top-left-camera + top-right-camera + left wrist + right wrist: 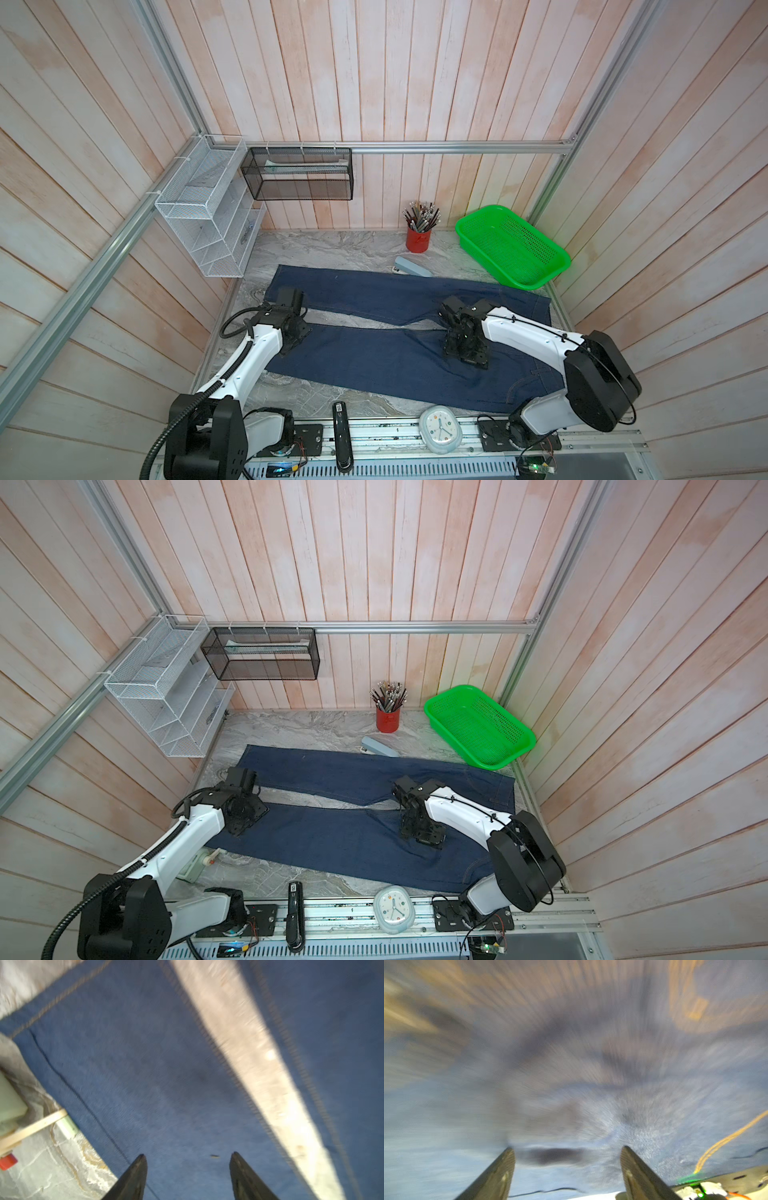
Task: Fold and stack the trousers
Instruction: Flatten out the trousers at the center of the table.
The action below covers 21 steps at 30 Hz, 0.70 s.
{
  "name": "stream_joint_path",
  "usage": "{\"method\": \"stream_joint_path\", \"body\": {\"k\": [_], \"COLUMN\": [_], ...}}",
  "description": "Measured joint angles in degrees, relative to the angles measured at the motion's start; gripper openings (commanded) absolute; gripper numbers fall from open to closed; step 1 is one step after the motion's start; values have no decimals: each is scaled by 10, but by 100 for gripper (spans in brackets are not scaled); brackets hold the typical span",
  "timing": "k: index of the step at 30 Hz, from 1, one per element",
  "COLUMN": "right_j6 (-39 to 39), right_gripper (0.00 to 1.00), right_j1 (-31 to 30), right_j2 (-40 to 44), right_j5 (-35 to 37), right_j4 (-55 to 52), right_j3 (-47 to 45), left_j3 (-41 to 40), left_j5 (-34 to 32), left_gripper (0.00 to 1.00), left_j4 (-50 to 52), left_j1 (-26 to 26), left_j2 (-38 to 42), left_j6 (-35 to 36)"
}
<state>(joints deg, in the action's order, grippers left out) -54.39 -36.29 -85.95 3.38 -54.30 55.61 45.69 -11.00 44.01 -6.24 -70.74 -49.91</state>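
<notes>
The trousers [374, 361] [332, 837] are dark blue jeans lying flat on the marble table. Both legs point left, with a thin wedge of table between them, and the waist is at the right. My left gripper [296, 332] hovers over the near leg close to its cuff. In the left wrist view it [188, 1155] is open above bare denim [145, 1064]. My right gripper [461, 345] hangs over the upper near leg beside the crotch. In the blurred right wrist view it [568, 1148] is open over the cloth [446, 1157], with nothing between its fingers.
A green basket [513, 245], a red pencil cup [418, 239] and a grey stapler [411, 267] stand behind the jeans. A black stapler [341, 432] and a white clock [440, 428] lie on the front rail. A pale green box [203, 860] sits by the near cuff. Wire racks [208, 216] hang at the left.
</notes>
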Motion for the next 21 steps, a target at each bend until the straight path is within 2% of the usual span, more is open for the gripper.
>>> {"method": "stream_joint_path", "body": {"k": [3, 6, 14, 16, 21], "right_j6": [14, 25, 49, 49, 46], "right_gripper": [83, 81, 78, 77, 77], "right_j1": [35, 92, 344, 391, 447], "right_j2": [-3, 3, 35, 38, 35], "right_j5": [25, 42, 60, 60, 54], "right_j4": [9, 16, 97, 129, 191], "right_j3": [52, 50, -9, -27, -57], "left_j3": [24, 21, 23, 30, 39], "left_j5": [0, 1, 3, 4, 14], "left_gripper": [66, 66, 67, 68, 70], "left_j4": [-19, -30, -44, -51, -64], "left_j1": [9, 24, 43, 44, 62], "left_j2": [-25, -46, -69, -80, -104], "left_j6": [9, 16, 34, 39, 53]}}
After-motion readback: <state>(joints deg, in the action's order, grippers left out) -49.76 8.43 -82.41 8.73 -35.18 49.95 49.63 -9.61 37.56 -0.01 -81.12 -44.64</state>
